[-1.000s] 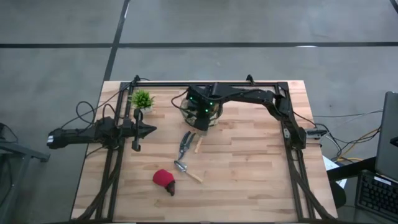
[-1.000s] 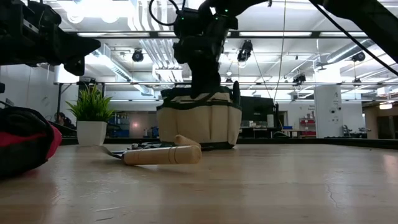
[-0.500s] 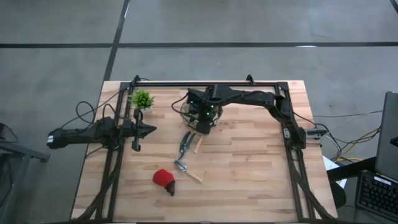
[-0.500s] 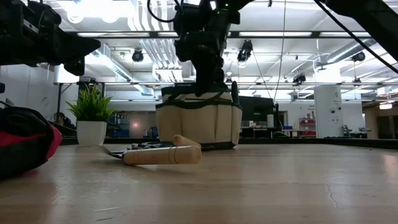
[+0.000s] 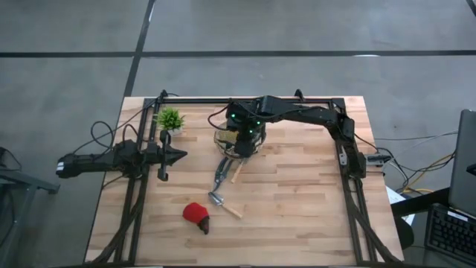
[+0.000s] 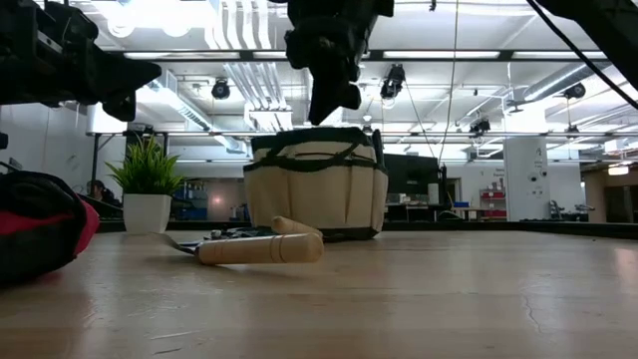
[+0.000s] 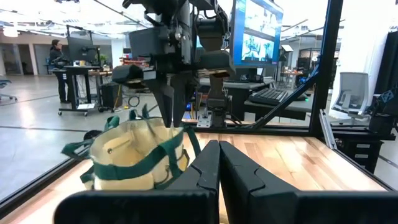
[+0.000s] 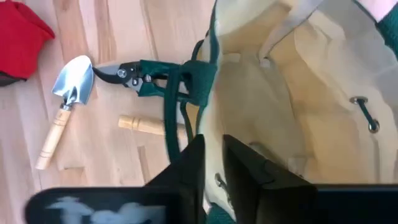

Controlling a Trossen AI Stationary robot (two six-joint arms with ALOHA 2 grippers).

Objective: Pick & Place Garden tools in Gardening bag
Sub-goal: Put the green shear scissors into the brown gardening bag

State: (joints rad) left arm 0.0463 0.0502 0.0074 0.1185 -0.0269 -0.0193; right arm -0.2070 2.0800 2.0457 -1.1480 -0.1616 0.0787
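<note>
Desk's far-middle holds the bag, inside seen bare, w/ right gripper just above, fingers slightly apart; pruner, trowel nearer; left gripper shut.

We list: table, pale wood planks, smooth, satin sheen. Bag, tan cloth, matt, dark green webbing trim. Beside the bag, trowel, polished silver metal blade, bare wooden handle. Pruner, dark metal.
</note>
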